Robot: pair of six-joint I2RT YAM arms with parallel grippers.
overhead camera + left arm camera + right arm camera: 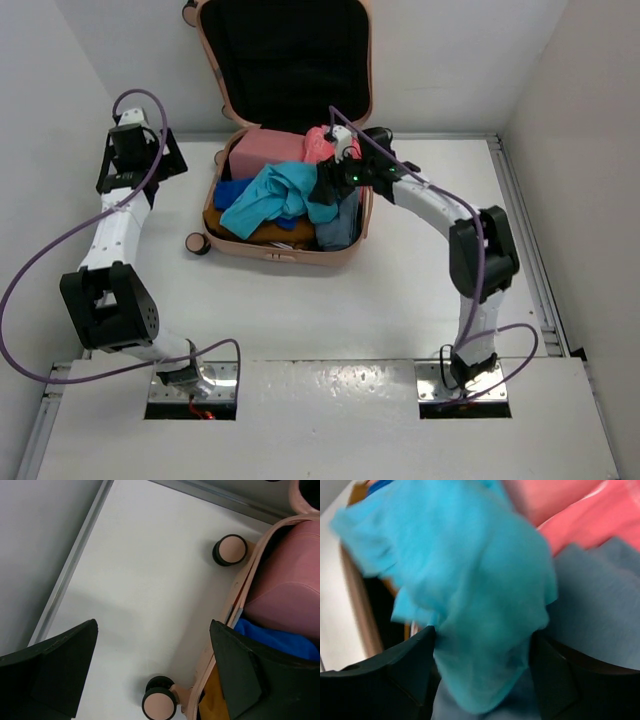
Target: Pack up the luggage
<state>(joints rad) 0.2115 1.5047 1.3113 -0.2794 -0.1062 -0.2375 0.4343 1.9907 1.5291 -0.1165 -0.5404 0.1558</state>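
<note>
The luggage [290, 254] lies open at the back of the table, its black-lined lid [285, 60] raised. Inside are a pink pouch [265, 152], a turquoise cloth [272, 195], blue and orange clothes and a grey-blue garment [340, 225]. My right gripper [325, 190] hovers over the case's right half. In the right wrist view its fingers stand apart and open, with the blurred turquoise cloth [470, 580] loose between them [482, 670]. My left gripper [150, 160] is open over bare table left of the case [152, 665], holding nothing.
Two pink-capped wheels [230, 550] [159, 704] stick out from the luggage's left side, close to my left fingers. The luggage rim [247, 585] runs beside the right finger. White walls close in on the left, right and back, and a metal rail [520, 230] lines the table's right edge.
</note>
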